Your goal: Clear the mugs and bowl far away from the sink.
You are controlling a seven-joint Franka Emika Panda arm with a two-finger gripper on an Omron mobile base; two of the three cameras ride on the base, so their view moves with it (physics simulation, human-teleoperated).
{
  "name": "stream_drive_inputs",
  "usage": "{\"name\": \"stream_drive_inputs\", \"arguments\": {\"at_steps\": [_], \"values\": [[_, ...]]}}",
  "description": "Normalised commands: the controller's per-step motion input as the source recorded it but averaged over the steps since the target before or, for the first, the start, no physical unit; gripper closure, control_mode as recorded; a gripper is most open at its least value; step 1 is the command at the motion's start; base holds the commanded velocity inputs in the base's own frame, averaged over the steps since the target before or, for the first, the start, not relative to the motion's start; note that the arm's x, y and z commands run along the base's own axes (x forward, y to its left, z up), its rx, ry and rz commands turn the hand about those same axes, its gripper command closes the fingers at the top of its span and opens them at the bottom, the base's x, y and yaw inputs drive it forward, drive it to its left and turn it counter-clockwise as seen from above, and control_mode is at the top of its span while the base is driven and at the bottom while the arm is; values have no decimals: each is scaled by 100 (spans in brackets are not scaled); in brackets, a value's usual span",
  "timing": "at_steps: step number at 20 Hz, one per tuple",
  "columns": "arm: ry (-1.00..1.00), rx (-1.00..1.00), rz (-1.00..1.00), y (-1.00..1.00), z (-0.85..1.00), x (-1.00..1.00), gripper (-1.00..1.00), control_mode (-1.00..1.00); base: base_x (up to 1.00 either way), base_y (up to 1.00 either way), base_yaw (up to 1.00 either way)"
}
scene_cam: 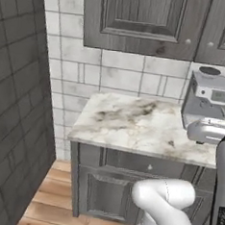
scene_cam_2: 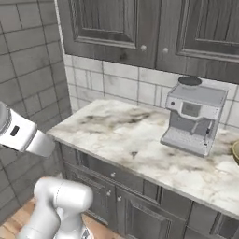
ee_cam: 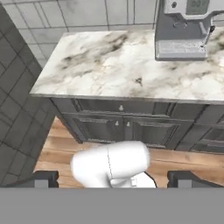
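We see the end effector [ee_cam: 112,179] via the hand view: two dark fingertips [ee_cam: 43,178] at the lower corners, set wide apart w/ nothing between them, so it's released and empty. It hangs out in front of the cabinets, well off the worktop [ee_cam: 109,65], looking back at the worktop's front edge from above the wood floor [ee_cam: 57,148].

Nearest fixture is the base cabinet [ee_cam: 127,124], dark grey w/ drawers and panel doors under the front edge. The marble worktop above is white w/ brownish veining; its left end stops near a dark grey tiled wall [scene_cam: 14,101].

On the worktop, toward the back edge at the right side, stands a grey coffee machine [scene_cam_2: 193,119], upright, drip tray facing the front edge. In the left base view it sits at the far right of the worktop [scene_cam: 133,121], partly behind the arm.

Task items: at the very right edge of the right base view, just past the coffee machine, a tan curved sliver [scene_cam_2: 235,151] rests on the worktop [scene_cam_2: 140,144]. Prob. the bowl's rim, but too little shows to be sure.

Behind the worktop runs a light tiled backsplash [scene_cam: 113,71]; dark grey wall cabinets [scene_cam_2: 140,28] hang above.
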Motion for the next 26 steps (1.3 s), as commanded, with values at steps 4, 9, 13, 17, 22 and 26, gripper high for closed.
{"name": "stream_drive_inputs", "arguments": {"at_steps": [4, 9, 13, 17, 22, 26], "values": [[0, 0, 0, 0, 0, 0, -100, 100, -40, 100, 62], [0, 0, 0, 0, 0, 0, -100, 100, -26, 100, 71], [0, 0, 0, 0, 0, 0, -100, 100, -5, 53, 93], [0, 0, 0, 0, 0, 0, -100, 100, 0, 0, 100], [0, 0, 0, 0, 0, 0, -100, 100, 0, 0, 100], [0, 0, 0, 0, 0, 0, -100, 100, 0, 0, 100]]}}
